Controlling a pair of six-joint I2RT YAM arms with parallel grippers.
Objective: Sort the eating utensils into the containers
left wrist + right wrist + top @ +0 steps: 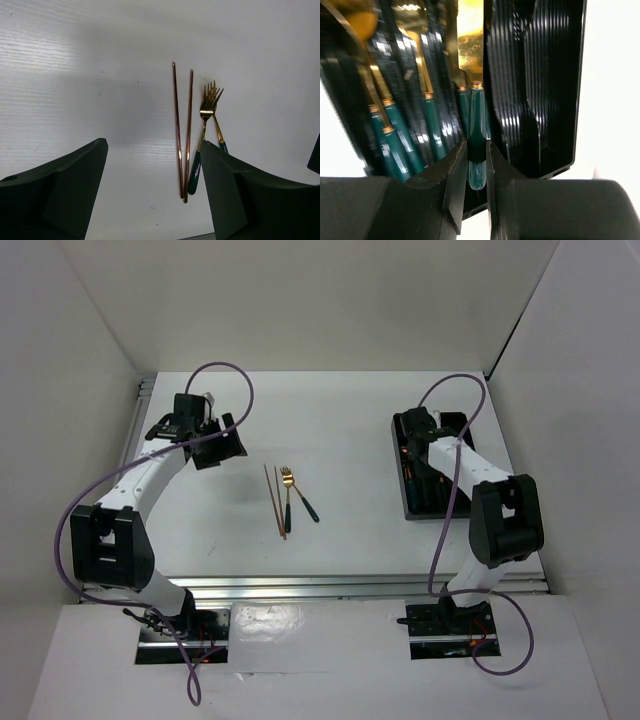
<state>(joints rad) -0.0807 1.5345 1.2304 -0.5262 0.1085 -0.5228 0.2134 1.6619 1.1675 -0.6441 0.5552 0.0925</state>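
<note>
Utensil with a dark green handle and a flat gold head is clamped between the narrowed jaws of the right gripper, which is gripped near the handle's end. The piece is held at the black tray, by a dividing wall near the middle; whether it is touching the floor of the compartment cannot be told. In the compartments to its left, at least four more green-handled pieces are seen, laid lengthwise with their gold heads pointing away from the gripper. What kind each one is cannot be made out.

On the other side, the left gripper is held above the white table with its jaws spread wide, and nothing is gripped. Beyond its fingers, well apart from the tray, four pieces are left on the table: two brown chopsticks, lying close together and meeting at their near ends, and just beside them two gold forks, whose heads are overlapped while the handles are splayed apart.
</note>
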